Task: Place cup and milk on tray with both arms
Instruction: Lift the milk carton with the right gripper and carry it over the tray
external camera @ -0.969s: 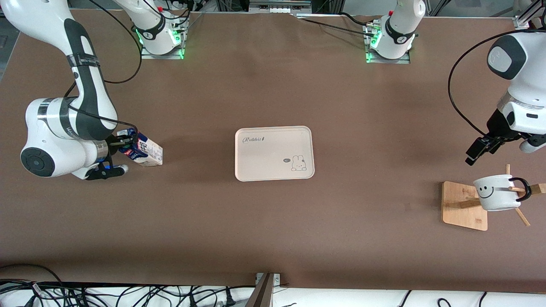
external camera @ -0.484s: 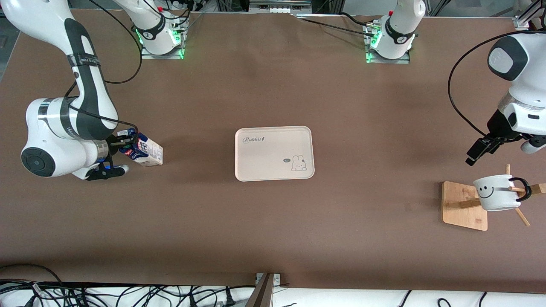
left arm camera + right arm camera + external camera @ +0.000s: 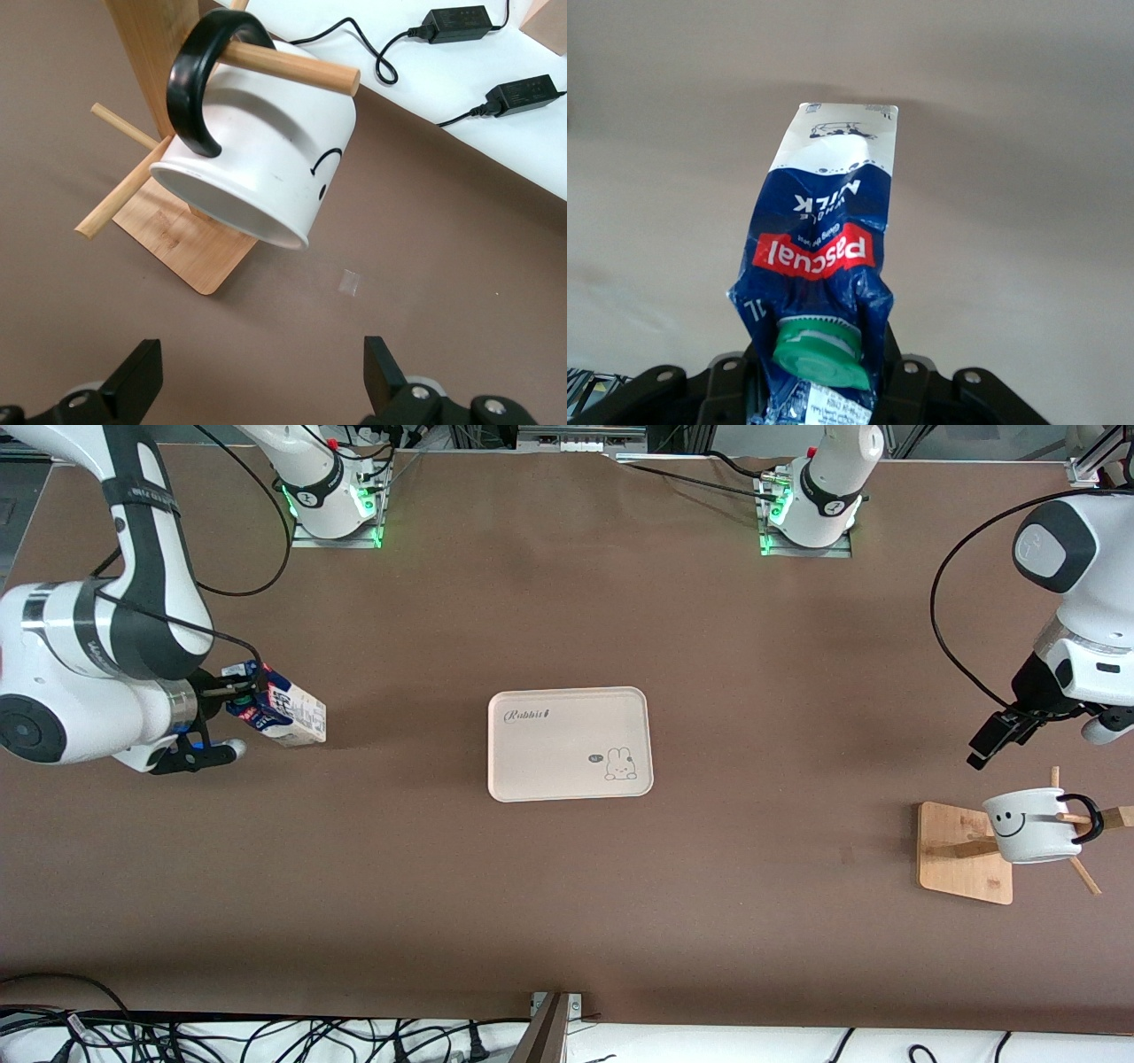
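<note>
A matte brown worktop (image 3: 567, 886) fills nearly the whole front view, its surface flat and slightly mottled; a white ledge strewn with black cables (image 3: 221, 1036) runs along the bottom edge of the frame, and two arm bases lit green sit along the top.

At the centre of the frame lies the tray (image 3: 570, 743), a smooth cream rectangle with rounded corners, script lettering in its upper corner and a small rabbit drawing lower down.

At middle left of the frame the right hand (image 3: 237, 693) is clamped on the crumpled top of the milk (image 3: 285, 715), a blue and white carton with a red band and a round green cap (image 3: 819, 349); the carton hangs tilted, its base away from the hand. It is well apart from the tray, toward the right arm's end of the worktop.

At lower right of the frame the cup (image 3: 1032, 825), glossy white ceramic with a black smiley, hangs by its black loop handle (image 3: 202, 78) on a round peg of the pale wooden rack (image 3: 964, 852). The left hand (image 3: 992, 744) hovers just above it in the frame, fingers (image 3: 133, 381) spread apart with nothing between them.
</note>
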{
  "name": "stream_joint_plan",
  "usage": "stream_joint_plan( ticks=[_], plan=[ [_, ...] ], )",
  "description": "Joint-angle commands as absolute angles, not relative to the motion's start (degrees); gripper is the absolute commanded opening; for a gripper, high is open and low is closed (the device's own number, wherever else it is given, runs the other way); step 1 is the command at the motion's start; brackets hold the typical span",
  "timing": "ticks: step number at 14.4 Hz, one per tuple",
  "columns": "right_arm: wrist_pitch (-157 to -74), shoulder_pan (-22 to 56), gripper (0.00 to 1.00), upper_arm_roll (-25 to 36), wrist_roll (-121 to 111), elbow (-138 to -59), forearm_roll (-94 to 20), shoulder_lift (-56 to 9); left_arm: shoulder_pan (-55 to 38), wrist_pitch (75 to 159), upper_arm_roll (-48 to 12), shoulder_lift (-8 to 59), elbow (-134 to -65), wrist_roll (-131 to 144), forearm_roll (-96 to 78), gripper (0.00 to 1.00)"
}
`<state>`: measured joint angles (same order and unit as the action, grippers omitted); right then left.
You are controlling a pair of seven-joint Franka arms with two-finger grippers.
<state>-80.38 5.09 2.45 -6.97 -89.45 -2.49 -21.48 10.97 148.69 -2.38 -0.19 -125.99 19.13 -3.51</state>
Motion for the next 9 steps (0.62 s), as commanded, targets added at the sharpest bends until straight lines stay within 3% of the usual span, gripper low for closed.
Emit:
stream_joint_plan(
  ticks=[1,4,7,9],
  plan=[
    [-77.3,5.4,0.47,1.3,-7.3,-90.1,-3.6,-17.8,11.3,149.6,-2.7,-0.2,-126.2,19.1,-4.6,1.0],
    [-76.5,5.5,0.46,-3.4,-5.1,-89.9,-4.0,-14.7,11.3,149.6,-2.7,-0.2,-126.2,19.1,-4.6,1.0],
    [-77.1,6.8,0.44,-9.1,5.2,-87.7,-4.0,-15.3,11.3,149.6,-2.7,-0.2,-126.2,19.1,-4.7,1.0],
    [-80.6,9.1,0.44,-9.5,7.5,-87.7,-4.4,-16.2,11.4,149.6,-2.7,-0.1,-126.2,19.1,-4.7,1.0]
  ],
)
